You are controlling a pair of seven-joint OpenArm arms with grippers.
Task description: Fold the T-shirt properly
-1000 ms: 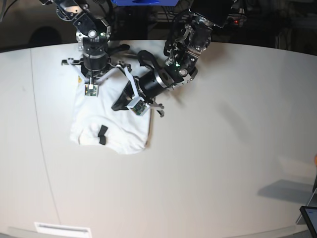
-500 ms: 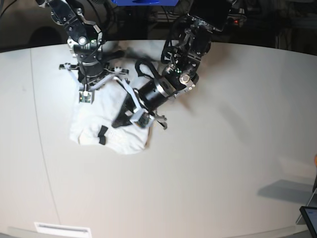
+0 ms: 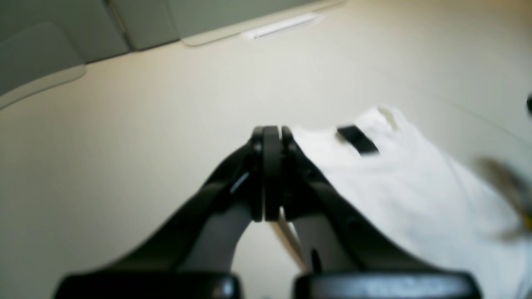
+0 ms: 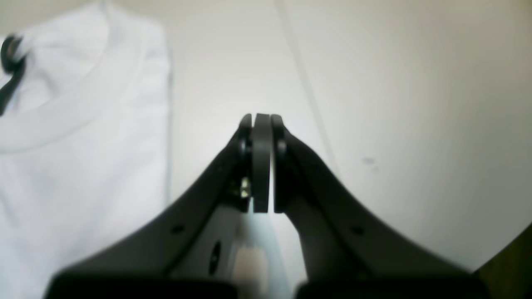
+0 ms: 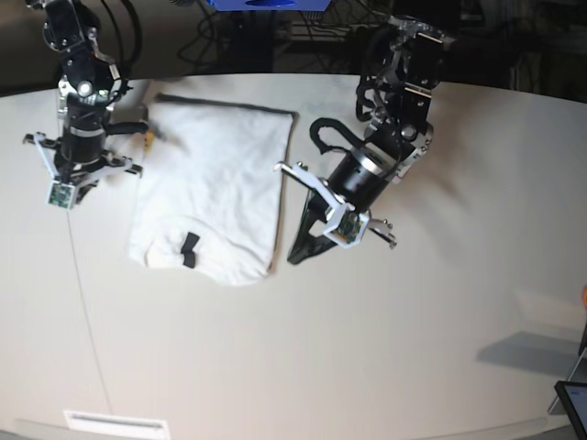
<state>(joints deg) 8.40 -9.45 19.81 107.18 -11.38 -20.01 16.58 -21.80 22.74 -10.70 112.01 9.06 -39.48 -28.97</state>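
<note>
1. Over on the far left of the base view, the right tool hangs above the bare desk, fingers pressed together with nothing between them, just beside the shirt's edge.
2. In the middle, the T-shirt lies flat on the desk, folded into a tall white rectangle, plain side up, with the small black neck label showing near the collar at the near end.
3. To the right of it, the left tool is also pinched closed on nothing, tips pointing down at the desk just off the shirt's right edge.
</note>
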